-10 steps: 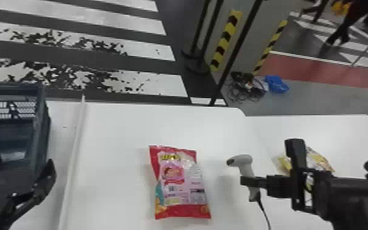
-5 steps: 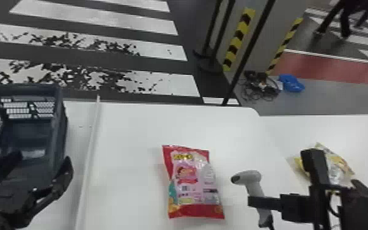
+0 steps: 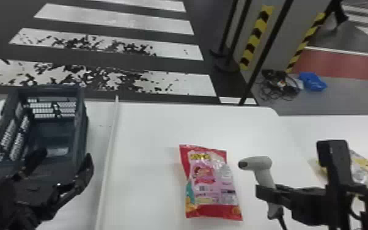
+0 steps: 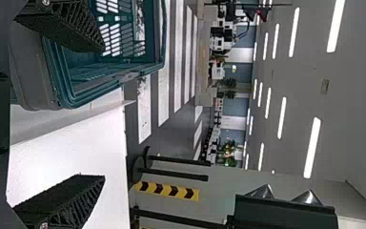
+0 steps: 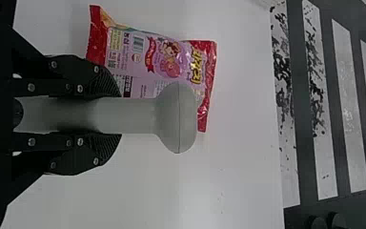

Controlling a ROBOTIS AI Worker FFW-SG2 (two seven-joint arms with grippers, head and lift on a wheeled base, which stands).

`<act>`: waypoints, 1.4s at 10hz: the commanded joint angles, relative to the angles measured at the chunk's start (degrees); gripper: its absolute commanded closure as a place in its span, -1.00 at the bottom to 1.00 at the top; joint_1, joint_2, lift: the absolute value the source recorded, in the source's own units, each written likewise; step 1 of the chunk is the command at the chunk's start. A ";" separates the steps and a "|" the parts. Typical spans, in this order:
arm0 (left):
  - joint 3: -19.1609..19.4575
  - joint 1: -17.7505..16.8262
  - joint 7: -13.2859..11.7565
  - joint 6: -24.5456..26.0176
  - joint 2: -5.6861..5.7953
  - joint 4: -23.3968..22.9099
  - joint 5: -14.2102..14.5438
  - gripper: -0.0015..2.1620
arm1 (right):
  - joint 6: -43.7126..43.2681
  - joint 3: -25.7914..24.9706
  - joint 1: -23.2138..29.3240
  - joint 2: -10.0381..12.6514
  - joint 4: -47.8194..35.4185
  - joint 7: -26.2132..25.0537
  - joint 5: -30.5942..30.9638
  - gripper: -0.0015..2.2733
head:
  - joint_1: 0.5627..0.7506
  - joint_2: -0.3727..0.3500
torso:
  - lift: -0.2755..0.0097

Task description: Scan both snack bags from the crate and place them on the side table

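On the white table (image 3: 146,131), in front of the robot, lies the red bag (image 3: 211,183), barcode side up. Just beside it is the scanner (image 3: 259,163), its handle clamped between the fingers of the right gripper (image 5: 116,114). The yellow bag (image 3: 365,168) rests on the side table (image 3: 348,130), so one bag looks delivered, presumably scanned. The red one needs placing there; whether it has been scanned, I cannot tell. The right arm partly covers the yellow bag and would crowd the way across. With the scanner filling that gripper, a hand must be freed or the other used. The left gripper (image 4: 103,112) is spread and empty by the crate (image 3: 82,125), past a raised strip (image 3: 110,153).
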 commanded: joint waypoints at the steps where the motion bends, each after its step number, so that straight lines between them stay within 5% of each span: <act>1: 0.01 0.00 -0.08 0.00 0.00 0.13 0.46 -0.96 | 0.29 3.72 1.62 1.27 -3.74 -0.15 2.94 0.99 | 0.41 -0.51 | 0.26; 8: 0.19 -0.08 -0.08 -0.17 0.00 0.75 0.81 -0.96 | 0.29 18.83 7.86 2.68 -10.42 -2.08 11.20 0.99 | 0.41 -0.15 | 0.26; 14: -0.07 -0.08 -0.17 0.00 0.00 0.92 0.81 -0.96 | 0.29 24.90 5.48 2.24 -1.55 -6.21 13.57 0.99 | 0.41 -0.05 | 0.26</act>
